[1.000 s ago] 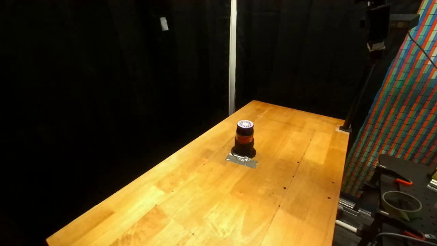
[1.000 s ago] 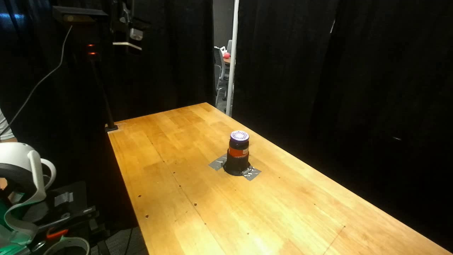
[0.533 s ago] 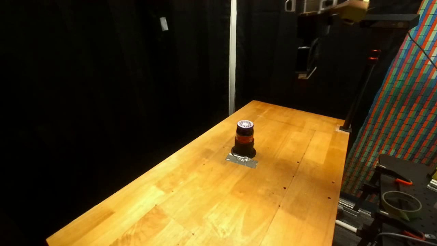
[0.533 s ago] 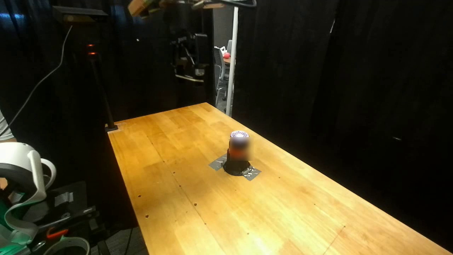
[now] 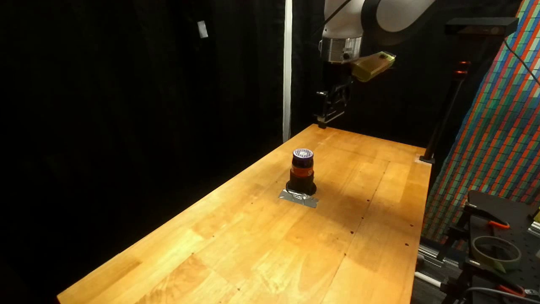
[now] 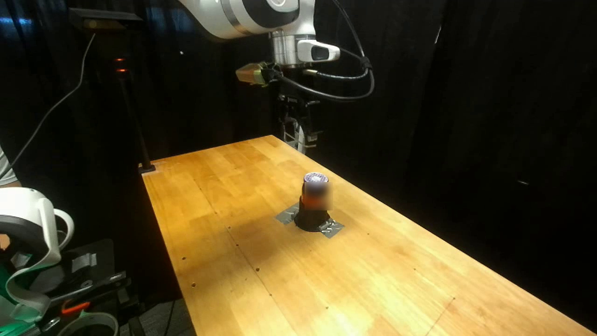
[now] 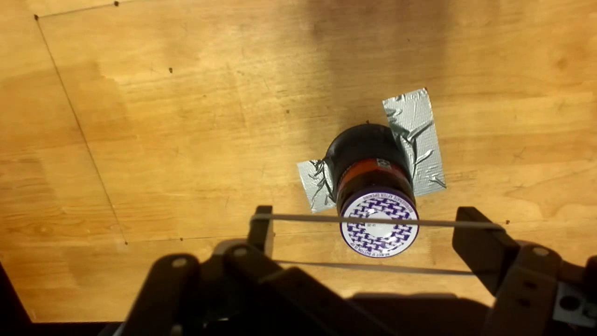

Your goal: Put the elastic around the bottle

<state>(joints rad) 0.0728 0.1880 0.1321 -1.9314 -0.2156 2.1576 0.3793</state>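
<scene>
The bottle (image 5: 302,171) is dark with an orange-red band and a white and purple patterned lid. It stands upright in a black holder (image 5: 301,185) on the table; it also shows, partly blurred, in an exterior view (image 6: 315,198). My gripper (image 7: 366,215) is open, fingers wide apart, above the table and higher than the bottle in both exterior views (image 5: 333,113) (image 6: 301,137). A thin pale elastic (image 7: 303,218) is stretched around both fingertips. In the wrist view one strand crosses in front of the bottle's lid (image 7: 379,245); the other runs below it, apart from the lid.
Silver tape (image 7: 422,144) fixes the holder to the wooden table (image 5: 261,249). A black camera stand (image 5: 443,118) rises at a table corner. Dark curtains hang behind. A side cart (image 5: 519,219) with a tape roll (image 5: 479,255) stands beside the table.
My arm has come down into view and moved sideways over the table towards the bottle, left in an exterior view and right in another. The bottle and holder have not moved.
</scene>
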